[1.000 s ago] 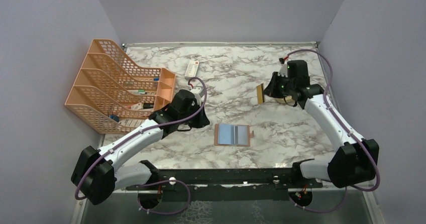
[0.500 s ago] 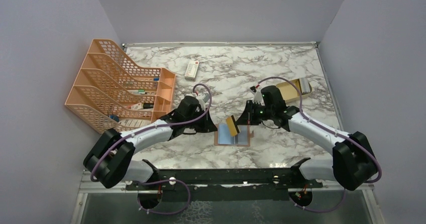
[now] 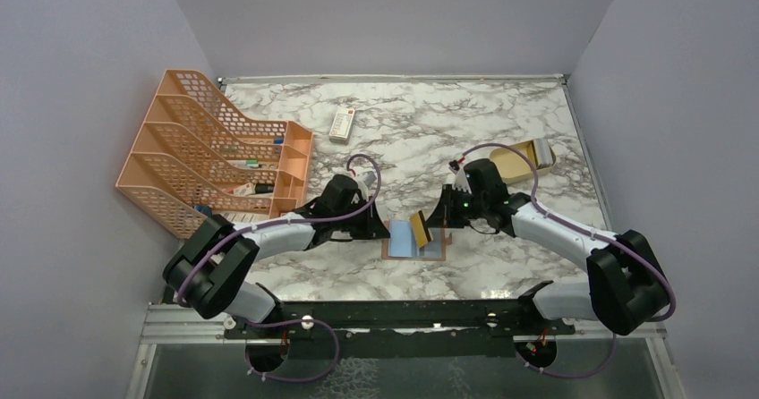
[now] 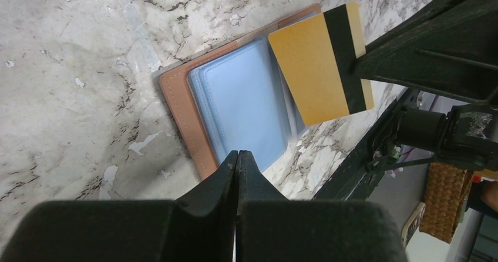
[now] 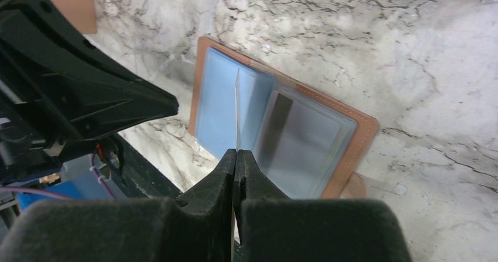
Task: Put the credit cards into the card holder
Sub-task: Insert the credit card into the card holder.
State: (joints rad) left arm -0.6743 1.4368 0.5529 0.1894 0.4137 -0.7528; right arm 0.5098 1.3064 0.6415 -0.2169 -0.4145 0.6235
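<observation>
**While gold card hangs over open holder, slotting is not yet done**

Although both arms reach in from the near edge, only one carries anything. Nearest, the left gripper has its jaws pinched together and empty. Its tips sit at the border of the card holder; whether they press it down or hang just above, I cannot tell. The holder lies opened flat on the marble table, between the two arms, pale blue sleeves up.

The right gripper is clamped on one gold card, dark stripe next to the jaws. The free edge tilts down over the sleeves and appears to be outside any slot. A grey card-like sheet seems seated in one sleeve.

Farther back on the right, a tan box holds something pale, too small to name.

Judgement: mid-task. This card needs inserting, and others may remain.
</observation>
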